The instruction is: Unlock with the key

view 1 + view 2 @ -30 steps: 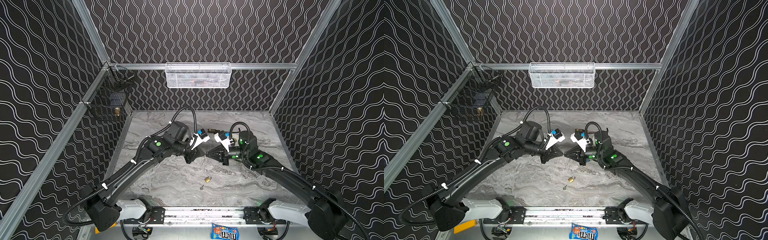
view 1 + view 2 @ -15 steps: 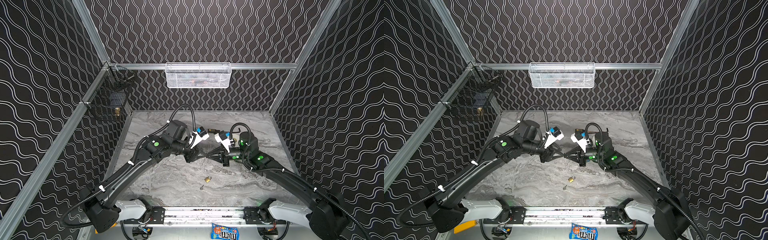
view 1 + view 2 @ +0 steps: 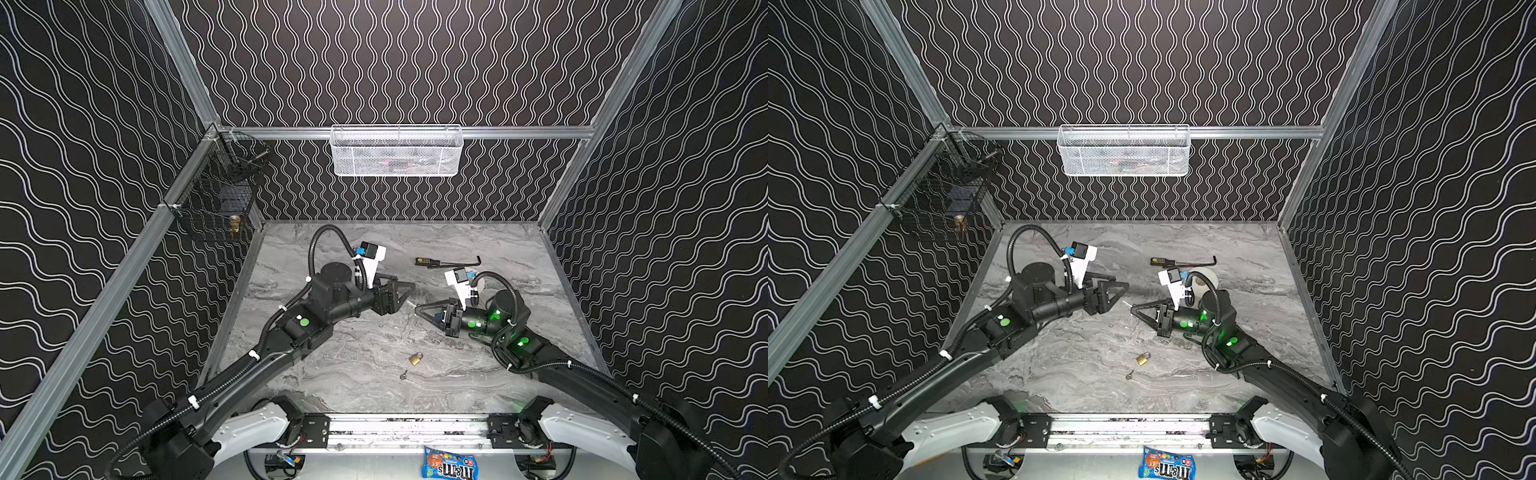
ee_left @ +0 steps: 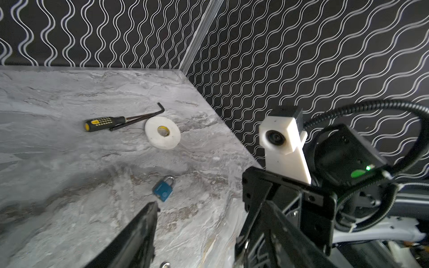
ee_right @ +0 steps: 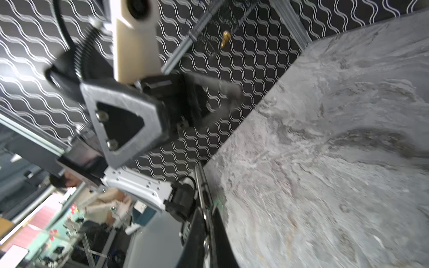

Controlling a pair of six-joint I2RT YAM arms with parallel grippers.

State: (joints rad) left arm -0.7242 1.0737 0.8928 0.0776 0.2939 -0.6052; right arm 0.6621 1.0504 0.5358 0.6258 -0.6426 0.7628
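Note:
My right gripper (image 3: 417, 307) is shut on a small silver key (image 3: 410, 303), whose blade sticks out past the tips toward my left gripper (image 3: 409, 296). In the right wrist view the key (image 5: 205, 222) sits pinched between the closed fingers. The left gripper (image 4: 209, 208) is open and empty, a short gap away from the key. A blue padlock (image 4: 163, 188) lies on the marble table beneath the two grippers. A brass padlock (image 3: 415, 358) and a second small key (image 3: 403, 375) lie nearer the front edge in both top views.
A screwdriver (image 3: 426, 261), a hex key (image 3: 465, 262) and a white tape roll (image 4: 162, 135) lie behind the right arm. A white mesh basket (image 3: 397, 151) hangs on the back wall. A black wire basket (image 3: 216, 208) hangs on the left. A candy bag (image 3: 449, 467) lies by the front rail.
The left gripper, shut and tip to tip with the right gripper a second ago, has opened and moved toward the back wall. The right gripper stays shut on the key.

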